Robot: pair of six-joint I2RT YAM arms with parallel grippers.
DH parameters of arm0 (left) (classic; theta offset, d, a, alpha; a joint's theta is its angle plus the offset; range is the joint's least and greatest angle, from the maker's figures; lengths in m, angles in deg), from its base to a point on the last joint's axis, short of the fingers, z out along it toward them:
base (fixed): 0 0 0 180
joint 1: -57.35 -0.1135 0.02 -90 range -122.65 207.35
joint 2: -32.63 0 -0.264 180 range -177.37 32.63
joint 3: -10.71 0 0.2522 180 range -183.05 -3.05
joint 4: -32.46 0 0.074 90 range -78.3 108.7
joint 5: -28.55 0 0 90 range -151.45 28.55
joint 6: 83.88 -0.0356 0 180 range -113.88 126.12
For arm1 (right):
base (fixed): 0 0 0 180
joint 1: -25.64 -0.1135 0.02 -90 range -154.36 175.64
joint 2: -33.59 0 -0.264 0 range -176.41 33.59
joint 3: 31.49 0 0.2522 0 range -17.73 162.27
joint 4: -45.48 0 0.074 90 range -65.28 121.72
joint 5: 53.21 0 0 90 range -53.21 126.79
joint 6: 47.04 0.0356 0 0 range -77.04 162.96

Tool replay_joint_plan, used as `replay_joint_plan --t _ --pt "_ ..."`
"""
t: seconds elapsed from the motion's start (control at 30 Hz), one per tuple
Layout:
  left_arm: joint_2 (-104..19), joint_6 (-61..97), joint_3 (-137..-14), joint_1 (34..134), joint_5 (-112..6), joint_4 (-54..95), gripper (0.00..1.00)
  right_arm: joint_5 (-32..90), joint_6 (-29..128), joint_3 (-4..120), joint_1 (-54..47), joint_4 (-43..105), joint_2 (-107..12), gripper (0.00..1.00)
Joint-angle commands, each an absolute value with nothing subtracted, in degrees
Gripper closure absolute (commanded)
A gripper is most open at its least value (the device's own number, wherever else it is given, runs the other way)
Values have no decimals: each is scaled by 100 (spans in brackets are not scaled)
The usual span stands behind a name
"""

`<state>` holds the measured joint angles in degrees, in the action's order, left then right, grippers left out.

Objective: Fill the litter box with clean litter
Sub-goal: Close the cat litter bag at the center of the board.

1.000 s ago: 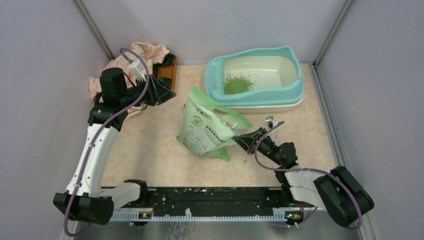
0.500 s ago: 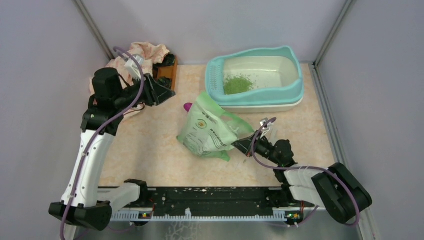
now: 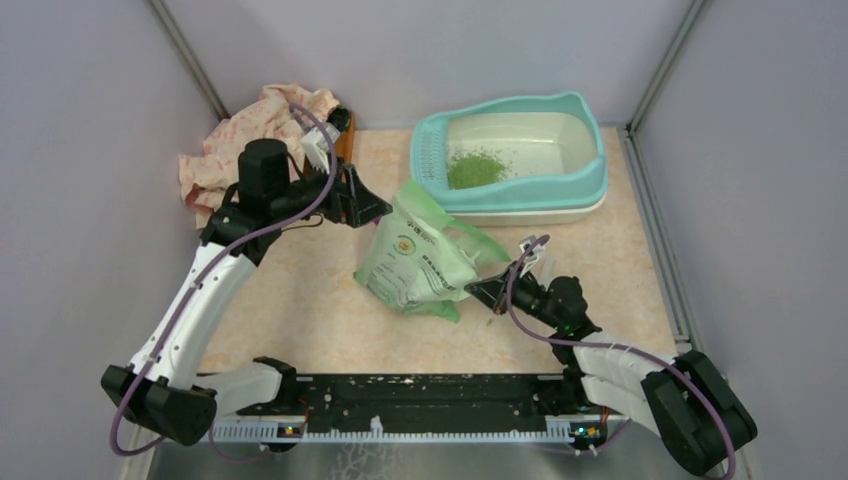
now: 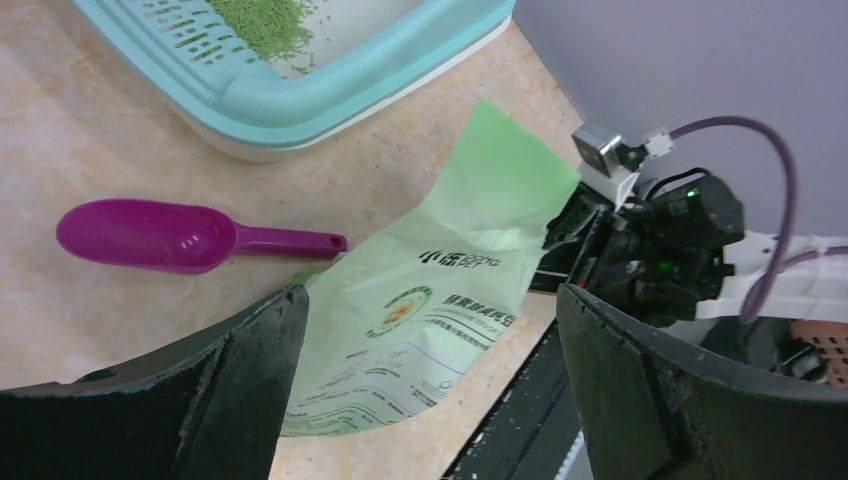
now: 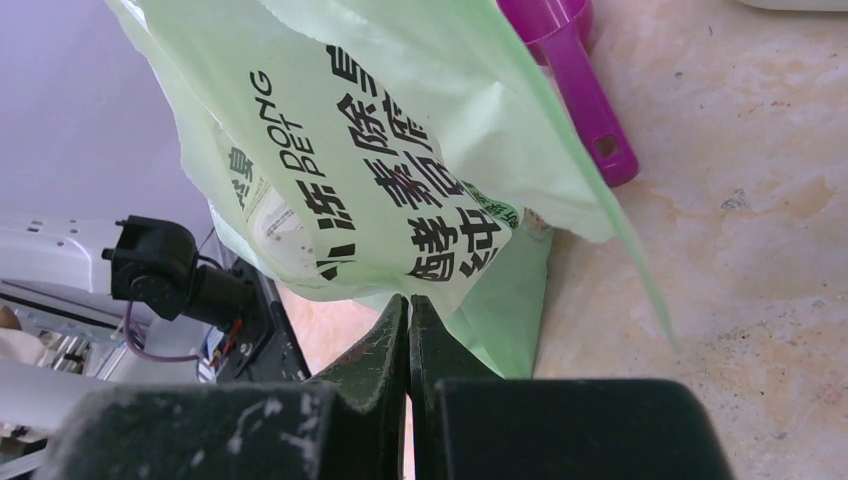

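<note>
Our right gripper [image 3: 472, 288] pinches the bag [image 3: 415, 262] by its corner, our left gripper [image 3: 378, 208] hangs open beside it, and we see only a small clean litter [image 3: 475, 168] pile in the litter box [image 3: 598, 160], so most filling remains.

Mid-scene on the tabletop [image 3: 290, 300], a pale green printed plastic bag [image 3: 420, 262] stands upright, blocking the near approach to the teal-rimmed cream litter box [image 3: 596, 165]. A purple plastic scoop [image 4: 150, 235] lies between them. Near-left tabletop is bare, room to pass.
</note>
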<state>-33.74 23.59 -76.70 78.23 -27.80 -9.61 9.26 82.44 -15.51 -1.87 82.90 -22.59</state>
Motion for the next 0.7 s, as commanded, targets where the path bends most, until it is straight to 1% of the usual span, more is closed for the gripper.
replay_joint_plan --t 0.0,0.2,0.3,0.53,0.6,0.67 --pt "-3381 1576 -7238 7859 -2766 -413 1 879 8064 -1286 -152 8162 -2227 100" --pt "-3785 1084 -6998 8214 -2616 -199 1 780 8083 -1237 -147 8178 -2283 100" --pt "-3882 872 -6980 8378 -2727 -174 1 743 8098 -1211 -148 8147 -2255 100" --pt "-4077 484 -7059 8526 -2682 111 1 654 8104 -1193 -143 8114 -2236 100" --pt "-4216 393 -7160 8534 -2535 72 6 640 8102 -1193 -143 8104 -2241 100" --pt "-4347 327 -7235 8542 -2463 20 15 602 8102 -1200 -139 8134 -2239 100"
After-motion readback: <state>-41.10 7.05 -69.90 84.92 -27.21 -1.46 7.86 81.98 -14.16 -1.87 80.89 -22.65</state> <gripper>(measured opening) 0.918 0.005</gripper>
